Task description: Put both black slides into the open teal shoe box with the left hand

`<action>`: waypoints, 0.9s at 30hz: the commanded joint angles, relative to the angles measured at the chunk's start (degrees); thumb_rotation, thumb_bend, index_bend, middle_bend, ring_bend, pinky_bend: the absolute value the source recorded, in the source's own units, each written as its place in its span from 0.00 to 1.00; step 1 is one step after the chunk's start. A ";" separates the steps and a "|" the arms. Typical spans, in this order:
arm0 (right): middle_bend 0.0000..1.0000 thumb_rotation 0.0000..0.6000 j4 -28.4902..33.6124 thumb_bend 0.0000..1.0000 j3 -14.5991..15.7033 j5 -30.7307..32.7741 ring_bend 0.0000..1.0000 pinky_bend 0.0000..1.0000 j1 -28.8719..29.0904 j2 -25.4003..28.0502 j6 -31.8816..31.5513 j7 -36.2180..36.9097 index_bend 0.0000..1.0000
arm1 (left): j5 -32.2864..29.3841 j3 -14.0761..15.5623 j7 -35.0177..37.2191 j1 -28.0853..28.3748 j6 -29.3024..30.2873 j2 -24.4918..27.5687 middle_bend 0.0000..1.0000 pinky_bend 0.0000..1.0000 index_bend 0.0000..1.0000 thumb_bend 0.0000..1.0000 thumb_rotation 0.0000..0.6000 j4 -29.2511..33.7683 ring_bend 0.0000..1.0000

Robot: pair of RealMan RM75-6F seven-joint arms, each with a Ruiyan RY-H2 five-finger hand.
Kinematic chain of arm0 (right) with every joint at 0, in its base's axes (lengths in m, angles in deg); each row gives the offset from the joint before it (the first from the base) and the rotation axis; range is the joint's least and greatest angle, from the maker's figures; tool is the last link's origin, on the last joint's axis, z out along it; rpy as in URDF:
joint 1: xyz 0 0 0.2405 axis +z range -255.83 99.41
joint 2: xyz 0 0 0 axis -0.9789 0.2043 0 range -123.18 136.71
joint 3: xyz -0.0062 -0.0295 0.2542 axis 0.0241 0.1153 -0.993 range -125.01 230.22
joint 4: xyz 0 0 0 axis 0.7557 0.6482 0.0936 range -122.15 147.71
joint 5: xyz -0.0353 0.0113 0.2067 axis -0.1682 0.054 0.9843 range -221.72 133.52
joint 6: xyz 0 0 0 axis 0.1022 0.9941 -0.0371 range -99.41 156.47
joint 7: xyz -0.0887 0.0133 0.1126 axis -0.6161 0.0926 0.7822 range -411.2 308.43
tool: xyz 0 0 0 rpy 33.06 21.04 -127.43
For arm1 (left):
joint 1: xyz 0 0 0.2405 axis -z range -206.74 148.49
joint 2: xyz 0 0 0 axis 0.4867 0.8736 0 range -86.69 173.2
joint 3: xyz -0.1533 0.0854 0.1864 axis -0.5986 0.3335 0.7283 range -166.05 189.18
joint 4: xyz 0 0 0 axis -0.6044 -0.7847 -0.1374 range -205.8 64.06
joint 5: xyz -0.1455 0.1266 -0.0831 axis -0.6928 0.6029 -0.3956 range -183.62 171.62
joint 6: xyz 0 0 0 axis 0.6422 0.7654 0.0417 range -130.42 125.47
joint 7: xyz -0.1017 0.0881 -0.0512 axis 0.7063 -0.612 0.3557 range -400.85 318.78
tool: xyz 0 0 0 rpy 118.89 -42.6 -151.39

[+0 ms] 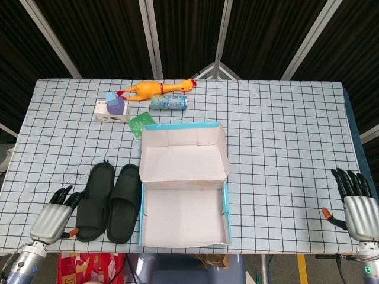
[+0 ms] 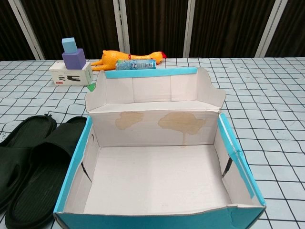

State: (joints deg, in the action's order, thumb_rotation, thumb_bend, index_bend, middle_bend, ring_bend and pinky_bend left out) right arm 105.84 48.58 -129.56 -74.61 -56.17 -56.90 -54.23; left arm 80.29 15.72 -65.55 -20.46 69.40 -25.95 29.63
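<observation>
While the left hand (image 1: 52,216) waits with fingers apart and empty, the two slides (image 1: 109,202) lie side by side just beyond its fingertips, touching the box (image 1: 225,208) wall. The right hand (image 1: 357,208), also spread, holds nothing. A pinch on one soft strap could let the slide droop and catch the box rim. Count: two slides, one box.

Shoe box (image 2: 157,179): sitting open, empty, lid flap standing up behind.
Black slides (image 2: 33,167): lying side by side, touching the box's left wall.
Rubber chicken (image 2: 125,58): lying behind the box.
</observation>
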 commanded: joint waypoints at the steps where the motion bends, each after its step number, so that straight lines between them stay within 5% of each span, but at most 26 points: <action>1: 0.09 1.00 0.01 0.25 0.05 -0.06 0.04 0.04 0.00 0.03 0.01 0.03 0.05 | 0.54 0.24 0.23 0.17 0.02 -0.20 0.18 0.08 0.10 0.01 1.00 -0.35 0.02; 27: 0.09 1.00 -0.12 0.25 0.16 -0.36 0.04 0.04 0.05 0.14 0.09 0.97 0.05 | 1.62 0.54 -2.12 0.71 1.04 -3.49 0.17 0.07 0.10 0.01 1.00 -3.98 0.02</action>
State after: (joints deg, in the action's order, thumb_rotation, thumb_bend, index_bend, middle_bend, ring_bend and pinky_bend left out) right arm 105.73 48.75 -129.94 -74.55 -56.04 -56.80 -53.27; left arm 81.88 16.25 -67.65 -19.76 70.40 -29.41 25.69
